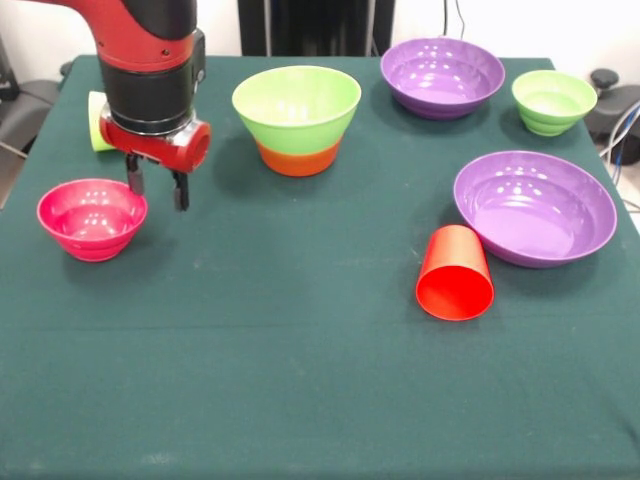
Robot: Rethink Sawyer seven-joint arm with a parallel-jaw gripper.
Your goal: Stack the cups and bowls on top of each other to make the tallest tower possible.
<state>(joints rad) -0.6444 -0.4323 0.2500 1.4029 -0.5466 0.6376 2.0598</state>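
Note:
My gripper point(157, 190) hangs open and empty just right of the pink bowl point(92, 217), above the cloth. The tower point(297, 118), a large lime green bowl nested in an orange bowl point(297, 158), stands at the back centre. One purple bowl point(442, 75) sits at the back right and another point(535, 205) at the right. The small green bowl point(553, 100) is at the far right. The red cup point(455, 272) lies on its side, touching the nearer purple bowl. The lime green cup point(97, 122) lies partly hidden behind the arm. The orange and sky blue cups are out of view.
The green cloth table point(300, 380) stretches wide in the front half. The arm's black and red wrist point(150, 80) stands over the back left corner. Dark equipment and cables sit beyond the table's far edge.

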